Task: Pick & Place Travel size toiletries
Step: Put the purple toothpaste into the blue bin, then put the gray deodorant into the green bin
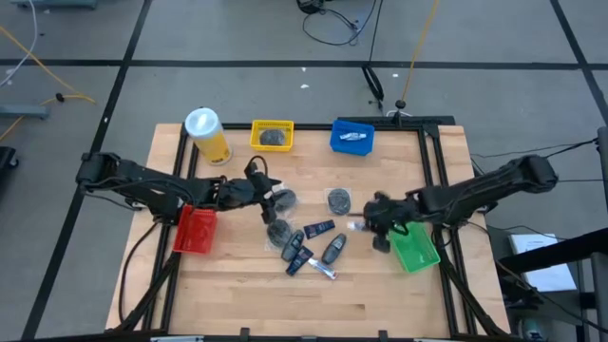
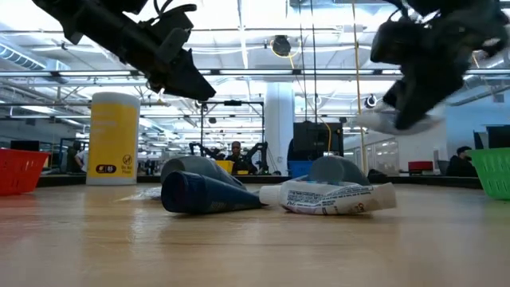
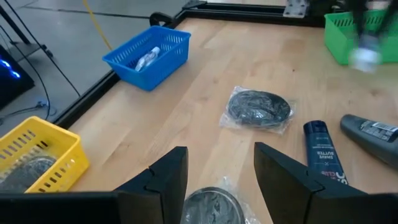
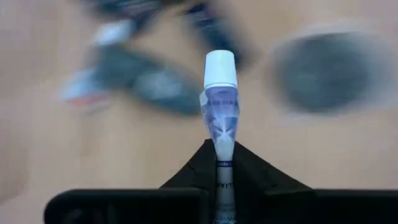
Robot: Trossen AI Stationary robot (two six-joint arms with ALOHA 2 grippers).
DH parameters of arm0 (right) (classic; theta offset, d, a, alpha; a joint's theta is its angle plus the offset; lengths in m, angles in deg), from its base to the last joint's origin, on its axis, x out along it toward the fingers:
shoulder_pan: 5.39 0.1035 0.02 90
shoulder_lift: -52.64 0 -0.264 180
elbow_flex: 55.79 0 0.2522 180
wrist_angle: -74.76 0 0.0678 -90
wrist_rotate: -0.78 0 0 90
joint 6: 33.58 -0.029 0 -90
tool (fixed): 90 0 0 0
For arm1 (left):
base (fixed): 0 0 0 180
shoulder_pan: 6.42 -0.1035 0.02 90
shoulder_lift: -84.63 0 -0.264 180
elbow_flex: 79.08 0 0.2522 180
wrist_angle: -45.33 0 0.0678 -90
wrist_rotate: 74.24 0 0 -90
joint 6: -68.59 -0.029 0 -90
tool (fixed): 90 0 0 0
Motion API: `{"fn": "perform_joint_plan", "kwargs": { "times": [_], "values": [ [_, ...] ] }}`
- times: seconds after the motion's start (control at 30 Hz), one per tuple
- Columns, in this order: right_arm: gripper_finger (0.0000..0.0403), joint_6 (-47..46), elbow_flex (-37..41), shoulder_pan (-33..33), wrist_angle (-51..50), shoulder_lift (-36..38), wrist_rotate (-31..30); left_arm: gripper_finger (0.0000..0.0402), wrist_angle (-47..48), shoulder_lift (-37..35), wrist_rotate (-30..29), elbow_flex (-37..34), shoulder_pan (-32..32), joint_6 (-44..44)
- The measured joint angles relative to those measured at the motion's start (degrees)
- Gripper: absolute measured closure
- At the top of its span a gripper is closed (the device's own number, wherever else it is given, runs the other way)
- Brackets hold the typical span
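The right gripper [image 4: 219, 163] clamps a small white-capped tube [image 4: 219, 106] by its flat tail, at three o'clock near the green bin [image 1: 416, 249]. Light, soft, squashable. The left gripper [image 3: 216, 171] hangs open over a grey disc [image 3: 208, 208].

**Non-task items on and around the wooden table**

A wooden table [image 1: 380, 294] with a black frame stands on a grey floor [image 1: 95, 38] crossed by dark seams and cables. At the far edge, a yellow canister [image 1: 206, 135] with a white lid stands upright, beside a yellow bin [image 1: 255, 128] and, further along, a blue bin [image 1: 337, 140]. A red bin [image 1: 195, 231] sits at the left edge; a green bin [image 1: 416, 250] at the right edge. In the low view, people [image 2: 235, 151] sit in the room behind
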Motion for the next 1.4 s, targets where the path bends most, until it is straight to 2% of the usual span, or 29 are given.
{"fn": "perform_joint_plan", "kwargs": {
  "times": [0.1, 0.13, 0.2, 0.3, 0.43, 0.53, 0.6, 0.8, 1.03, 1.13, 1.23, 1.33, 1.4],
  "values": [
    [0.0382, 3.0, -2.1, -5.0, -3.3, 1.5, -13.0, 0.022, -1.9, 0.0, 0.0, 0.0, 0.0, -0.2],
    [0.0383, 6.4, -2.4, -7.9, -2.2, 1.8, -15.1, 0.022, -2.7, 0.0, 0.0, 0.0, 0.0, -0.5],
    [0.0385, 14.1, -2.5, -15.2, 1.3, 1.8, -15.5, 0.022, -3.4, 0.0, 0.0, 0.0, 0.0, -1.2],
    [0.0385, 25.0, -2.4, -28.6, 10.5, -0.9, -8.2, 0.022, -3.8, 0.0, 0.0, 0.0, 0.0, -1.3],
    [0.0385, 32.3, -3.8, -43.9, 20.1, -7.7, 5.2, 0.022, -3.9, 0.0, 0.0, 0.0, 0.0, -1.4],
    [0.0385, 35.3, -6.4, -51.0, 22.6, -14.8, 11.5, 0.022, -3.9, 0.0, 0.0, 0.0, 0.0, -1.4],
    [0.0385, 37.3, -9.1, -53.6, 23.5, -19.6, 12.3, 0.022, -3.9, 0.0, 0.0, 0.0, 0.0, -1.4],
    [0.0374, 40.7, -16.2, -57.0, 20.9, -29.3, 12.3, 0.022, -3.9, 0.0, 0.0, 0.0, 0.0, -1.3],
    [0.0304, 42.0, -17.8, -57.3, 19.9, -31.6, 12.2, 0.022, -2.1, 0.1, 0.7, 0.0, 1.1, 0.2],
    [0.0266, 41.9, -17.8, -57.2, 19.5, -29.7, 11.9, 0.022, -2.2, 0.1, 0.7, 0.0, 1.5, 0.3],
    [0.0233, 39.5, -17.8, -55.7, 15.4, -24.7, 11.8, 0.022, -2.2, 0.1, 0.7, 0.0, 1.7, 0.2],
    [0.0213, 38.8, -16.1, -50.6, 11.2, -18.2, 20.6, 0.022, -2.2, 0.1, 0.7, 0.0, 2.3, -0.5],
    [0.0207, 39.5, -12.6, -44.9, 10.9, -14.1, 26.8, 0.022, -2.2, 0.1, 0.7, 0.0, 2.8, -1.1]
  ]
}}
